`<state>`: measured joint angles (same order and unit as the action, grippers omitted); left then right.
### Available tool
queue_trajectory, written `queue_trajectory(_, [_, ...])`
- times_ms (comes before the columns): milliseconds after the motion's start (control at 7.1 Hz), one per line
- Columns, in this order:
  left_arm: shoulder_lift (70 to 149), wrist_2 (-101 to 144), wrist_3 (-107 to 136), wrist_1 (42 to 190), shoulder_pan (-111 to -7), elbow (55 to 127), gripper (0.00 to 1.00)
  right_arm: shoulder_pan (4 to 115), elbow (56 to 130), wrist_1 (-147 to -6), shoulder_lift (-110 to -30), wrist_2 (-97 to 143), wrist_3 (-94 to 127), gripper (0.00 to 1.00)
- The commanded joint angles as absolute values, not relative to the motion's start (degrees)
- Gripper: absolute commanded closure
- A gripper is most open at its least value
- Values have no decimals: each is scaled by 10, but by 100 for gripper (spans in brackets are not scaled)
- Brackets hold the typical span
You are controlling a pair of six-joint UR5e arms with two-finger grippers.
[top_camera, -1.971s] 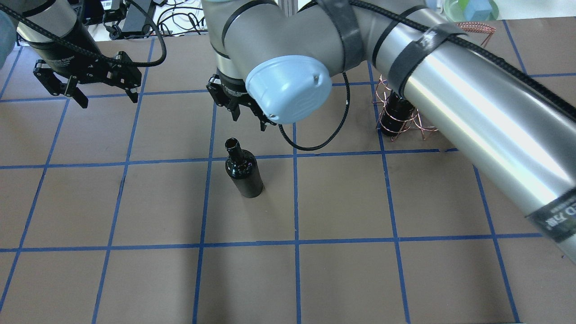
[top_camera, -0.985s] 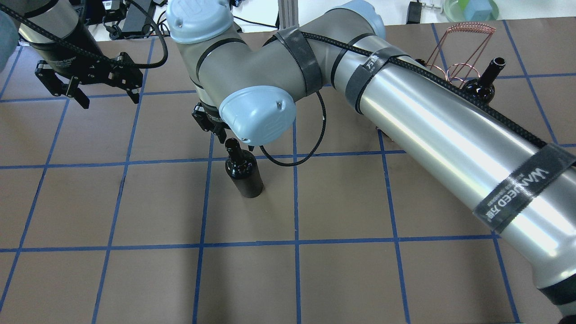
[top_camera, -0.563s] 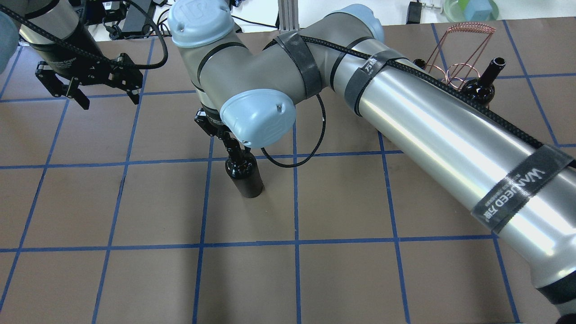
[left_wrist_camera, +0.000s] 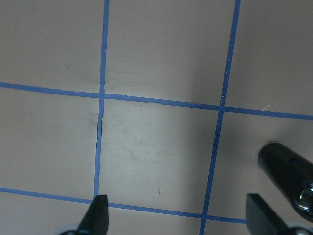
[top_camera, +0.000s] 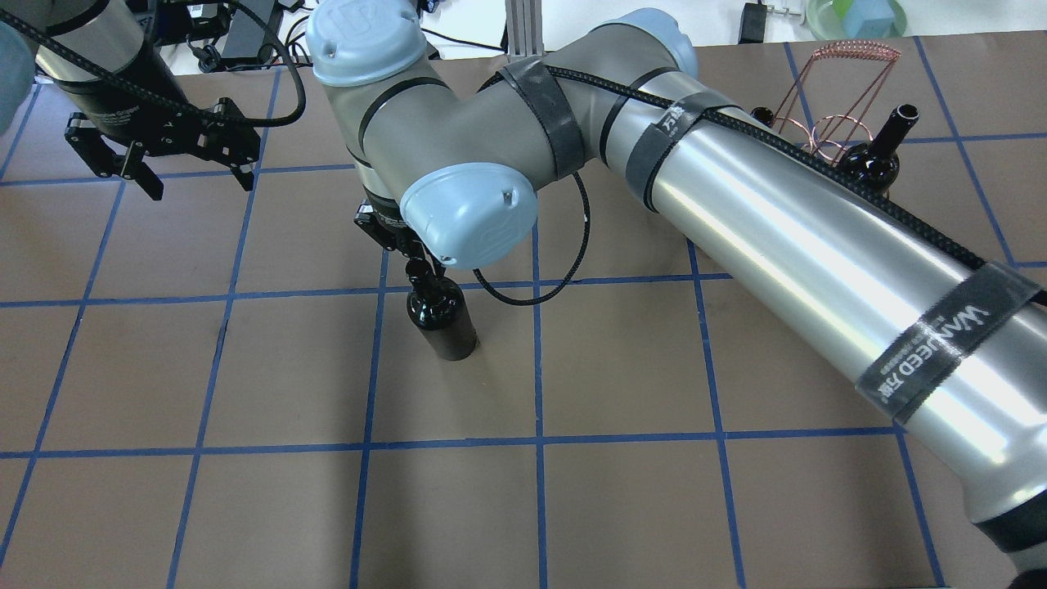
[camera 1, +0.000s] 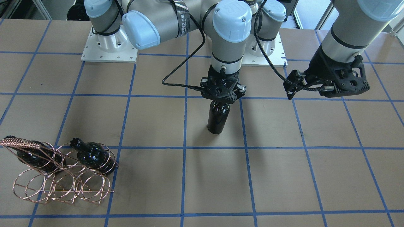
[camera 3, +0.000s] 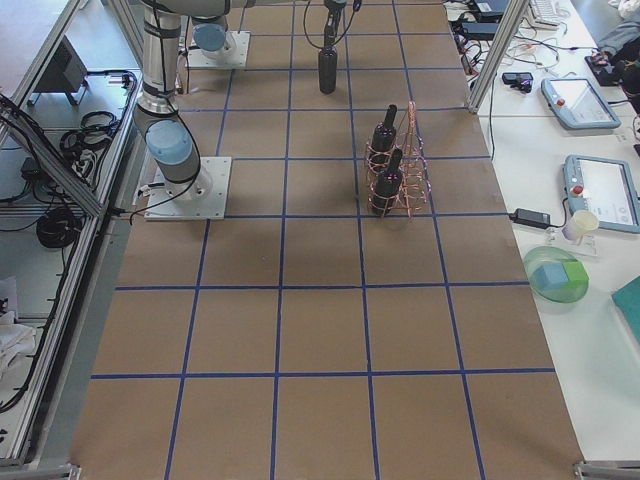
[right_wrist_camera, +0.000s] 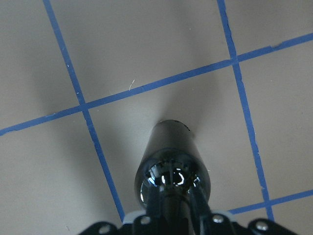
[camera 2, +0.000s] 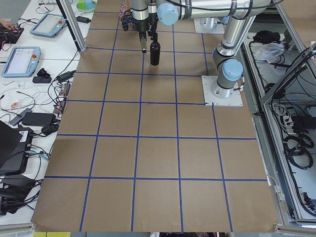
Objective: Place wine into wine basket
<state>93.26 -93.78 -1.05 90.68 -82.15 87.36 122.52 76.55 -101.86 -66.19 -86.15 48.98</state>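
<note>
Black glass first: seen from across the table, the wine (camera 1: pixel 217 118) stands upright near the middle of the brown, blue-taped table (camera 1: pixel 157 176), with my right claw (camera 1: pixel 221 98) sitting over its top. A little earlier that claw hung half open near the bottle. It has since come down and closed on the neck. The wine basket (camera 1: pixel 22 143) stands well apart, with two other bottles (camera 1: pixel 91 156) in its upper rings and the lower rings empty.

From overhead, the bottle's foot is on the table, so I judge the grasp made and the lift not yet begun. My left claw (top_camera: pixel 196 176) hangs spread, well off to the side.

My right wrist camera shows the neck pinched between my jaws. The left wrist camera shows that claw's tips apart over bare table.

The side views show benches with control tablets (camera 2: pixel 22 59) and cables (camera 2: pixel 296 143) around the table.
</note>
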Motion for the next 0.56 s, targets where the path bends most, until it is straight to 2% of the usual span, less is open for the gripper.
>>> queue_trajectory(0, [933, -938, -11, 906, -821, 874, 0, 1224, 766, -1018, -664, -861, 492, 75])
queue_trajectory(141, [933, -938, -11, 907, -822, 874, 0, 1223, 765, -1018, -668, -860, 494, 76])
queue_trajectory(282, [933, -938, -11, 907, -821, 874, 0, 1224, 766, -1018, -666, -860, 497, 72])
queue_trajectory(422, [933, -938, -11, 906, -822, 874, 0, 1224, 766, -1019, -661, -860, 489, 49])
